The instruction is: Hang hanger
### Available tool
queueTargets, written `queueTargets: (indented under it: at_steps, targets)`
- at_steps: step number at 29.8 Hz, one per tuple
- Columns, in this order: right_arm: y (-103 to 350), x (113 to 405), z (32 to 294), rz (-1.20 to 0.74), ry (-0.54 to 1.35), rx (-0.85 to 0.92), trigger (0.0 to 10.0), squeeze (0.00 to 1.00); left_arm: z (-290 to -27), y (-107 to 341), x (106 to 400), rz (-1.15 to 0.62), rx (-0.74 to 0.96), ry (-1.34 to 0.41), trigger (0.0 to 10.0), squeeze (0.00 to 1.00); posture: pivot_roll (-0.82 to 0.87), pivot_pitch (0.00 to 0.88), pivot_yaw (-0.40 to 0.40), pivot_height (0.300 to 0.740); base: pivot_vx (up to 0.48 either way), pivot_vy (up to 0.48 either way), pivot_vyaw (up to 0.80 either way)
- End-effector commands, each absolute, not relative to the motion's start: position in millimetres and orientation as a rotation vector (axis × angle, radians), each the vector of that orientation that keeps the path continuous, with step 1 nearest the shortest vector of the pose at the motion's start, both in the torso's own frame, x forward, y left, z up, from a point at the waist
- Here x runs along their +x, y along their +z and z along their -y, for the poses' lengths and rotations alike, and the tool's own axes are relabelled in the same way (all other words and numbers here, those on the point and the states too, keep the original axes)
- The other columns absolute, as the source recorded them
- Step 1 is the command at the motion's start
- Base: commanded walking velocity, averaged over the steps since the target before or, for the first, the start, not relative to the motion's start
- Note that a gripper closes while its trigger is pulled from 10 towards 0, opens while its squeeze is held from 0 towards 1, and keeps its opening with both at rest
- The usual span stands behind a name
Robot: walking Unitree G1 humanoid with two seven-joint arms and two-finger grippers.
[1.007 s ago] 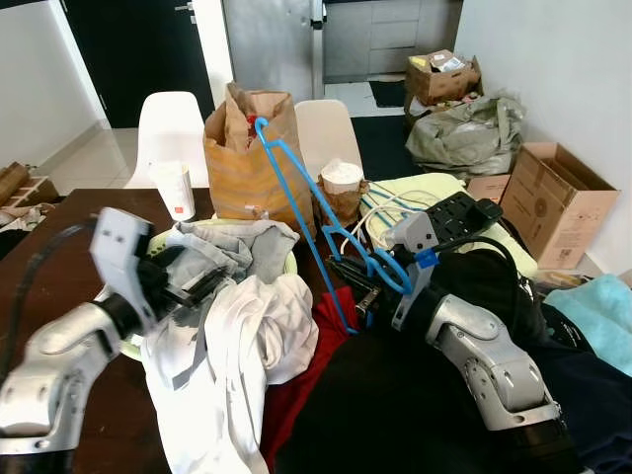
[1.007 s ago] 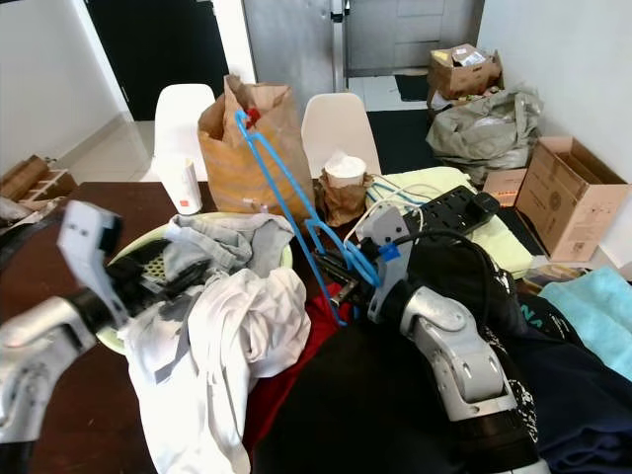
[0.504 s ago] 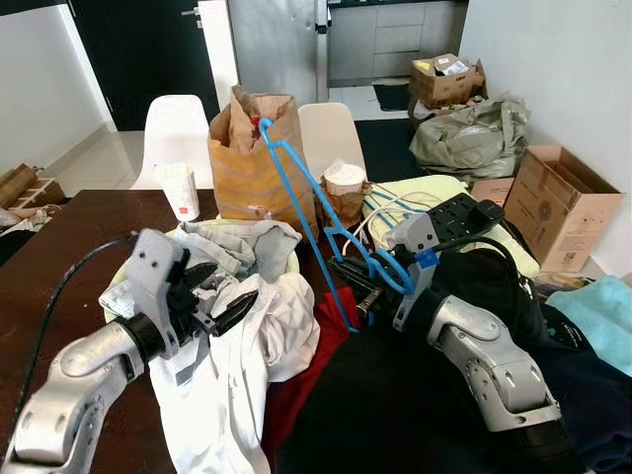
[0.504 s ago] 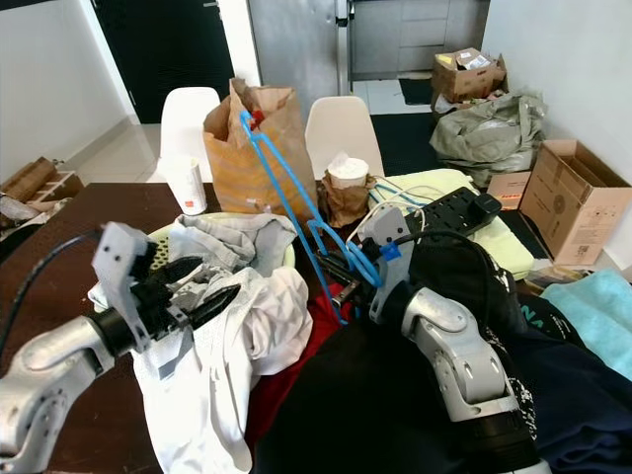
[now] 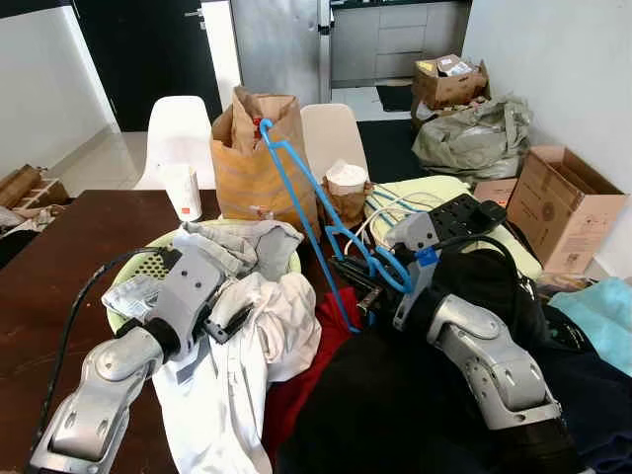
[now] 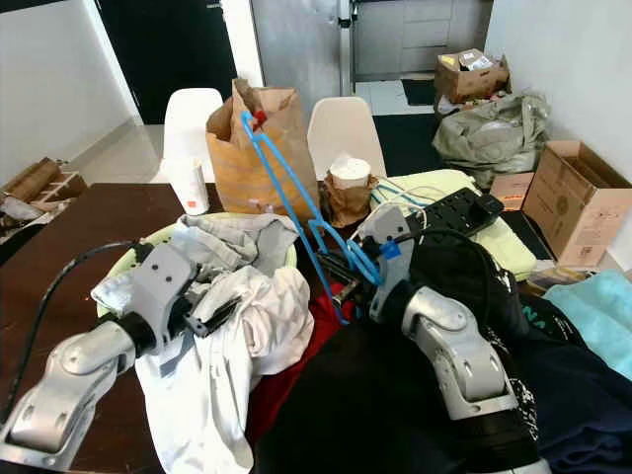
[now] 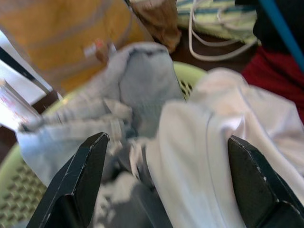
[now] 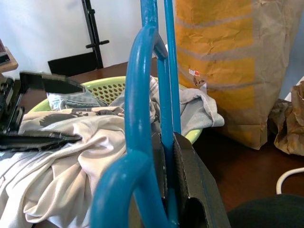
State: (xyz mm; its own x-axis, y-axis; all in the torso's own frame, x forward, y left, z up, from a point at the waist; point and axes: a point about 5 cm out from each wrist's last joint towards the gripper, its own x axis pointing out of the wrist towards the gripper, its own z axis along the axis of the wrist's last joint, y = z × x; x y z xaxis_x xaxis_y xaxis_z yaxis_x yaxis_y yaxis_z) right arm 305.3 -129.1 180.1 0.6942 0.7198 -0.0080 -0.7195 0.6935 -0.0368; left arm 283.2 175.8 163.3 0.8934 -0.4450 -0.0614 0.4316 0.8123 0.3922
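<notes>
Left pincer (image 5: 229, 318) spread over the white shirt (image 5: 259, 346) spilling from the green basket (image 6: 131, 259) on the table (image 5: 59, 247). Right pincer (image 5: 348, 281) pinches the blue hanger (image 5: 306, 212), which rises tilted toward the far paper bag (image 5: 252, 148).

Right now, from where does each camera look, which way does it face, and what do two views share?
Left and right eye views: on the head, looking forward and down over the table; both silver arms show.
Left wrist view: along the open left gripper at white cloth in the green basket.
Right wrist view: along the right gripper, shut on the blue hanger, toward the paper bag.
Shared: both wrist views show basket and bag.
</notes>
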Motion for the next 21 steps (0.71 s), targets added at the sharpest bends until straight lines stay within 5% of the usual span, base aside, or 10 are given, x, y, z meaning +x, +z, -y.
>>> queueTargets:
  at_steps: [1, 5, 6, 21]
  targets:
    - [171, 306, 133, -0.046, 0.78, -0.04, 10.0, 0.0, -173, 163, 285, 0.045, 0.429, -0.461, 10.0, 0.0, -0.1, 0.0, 0.042, 0.736, 0.0, 0.0, 0.0]
    - [171, 306, 133, -0.046, 0.779, -0.043, 10.0, 0.0, -171, 165, 286, 0.056, 0.428, -0.46, 9.8, 0.0, -0.1, 0.0, 0.041, 0.736, 0.0, 0.0, 0.0]
    - [171, 306, 133, -0.046, 0.778, -0.045, 10.0, 0.0, -169, 165, 286, 0.058, 0.425, -0.466, 0.0, 0.0, -0.1, 0.0, 0.041, 0.736, 0.0, 0.0, 0.0]
    - [171, 307, 134, -0.048, 0.775, -0.053, 10.0, 0.0, -173, 158, 287, 0.043, 0.495, -0.453, 0.0, 0.0, -0.1, 0.0, 0.042, 0.736, 0.0, 0.0, 0.0]
